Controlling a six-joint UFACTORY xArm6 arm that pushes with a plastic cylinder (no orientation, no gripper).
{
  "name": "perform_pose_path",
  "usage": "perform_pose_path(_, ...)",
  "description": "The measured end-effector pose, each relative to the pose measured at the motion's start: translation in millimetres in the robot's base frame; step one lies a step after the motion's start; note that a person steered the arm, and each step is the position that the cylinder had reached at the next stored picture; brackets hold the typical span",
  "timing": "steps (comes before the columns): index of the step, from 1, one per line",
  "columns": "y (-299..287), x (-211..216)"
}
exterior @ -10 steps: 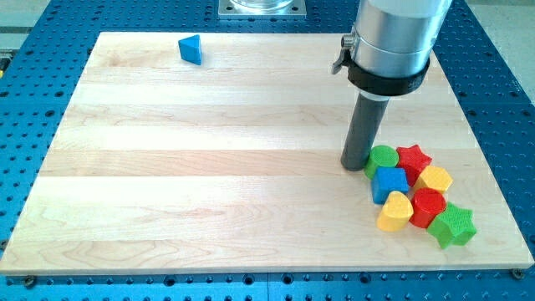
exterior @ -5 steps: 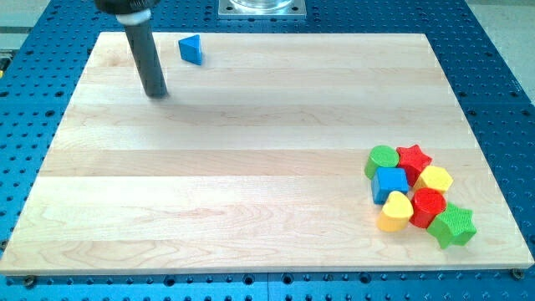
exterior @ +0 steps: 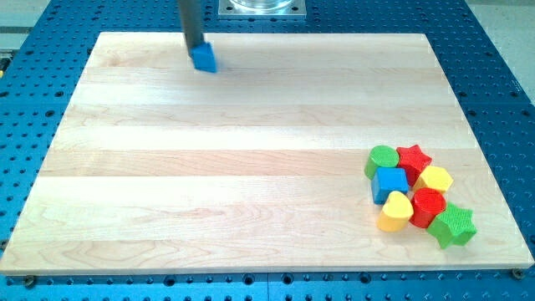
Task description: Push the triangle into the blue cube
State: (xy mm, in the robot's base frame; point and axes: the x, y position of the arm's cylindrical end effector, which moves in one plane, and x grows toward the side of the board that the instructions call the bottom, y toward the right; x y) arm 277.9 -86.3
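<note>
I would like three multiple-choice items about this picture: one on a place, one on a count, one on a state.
1. Where is the blue triangle?
A. near the view's top left
B. at the view's bottom
C. inside the cluster

2. How many blocks lie clustered at the view's right?
A. five
B. seven
C. nine

3. How does my tip stand to the triangle?
A. far away
B. right against its upper-left side
C. hidden

Answers: 1 A, it lies near the board's top edge. 2 B, counting the blue cube and six others. 3 B, the rod meets it.
</note>
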Motion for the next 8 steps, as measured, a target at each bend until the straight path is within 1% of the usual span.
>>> perform_pose_path(1,50.5,79.1)
perform_pose_path(2,106.0,138.9)
perform_pose_path(3,145.9,193.7)
perform_pose_path(4,182.1,231.7)
perform_pose_path(5,184.5,259.0)
perform_pose_path(6,183.2,276.7)
perform_pose_path(7,194.4,279.1)
perform_pose_path(8,224.6,279.5)
